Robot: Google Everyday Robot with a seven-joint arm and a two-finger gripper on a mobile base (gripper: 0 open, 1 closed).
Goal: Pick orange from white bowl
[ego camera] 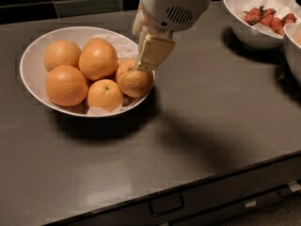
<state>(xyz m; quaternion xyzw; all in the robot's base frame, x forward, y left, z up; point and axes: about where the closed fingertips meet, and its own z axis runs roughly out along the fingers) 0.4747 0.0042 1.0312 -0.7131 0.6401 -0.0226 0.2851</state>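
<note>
The white bowl [33, 74], wide, shallow and lined with crumpled paper, stands at the left of the dark counter and holds several oranges. The orange [134, 83], mid-sized with dull mottled skin, lies at the bowl's right rim. My gripper [140, 55] hangs from the white arm right above it, open. The tan front finger [154, 51] points down, with its tip at the top of the orange. The other finger [138, 25] shows behind it. The smallest orange [105, 94] lies just left of the mottled one.
A smaller white bowl of red berries [263, 18] stands at the back right, with another bowl's rim [292, 51] at the right edge. The counter's front edge runs above a drawer with a handle [164, 205]. A dark tiled wall is behind.
</note>
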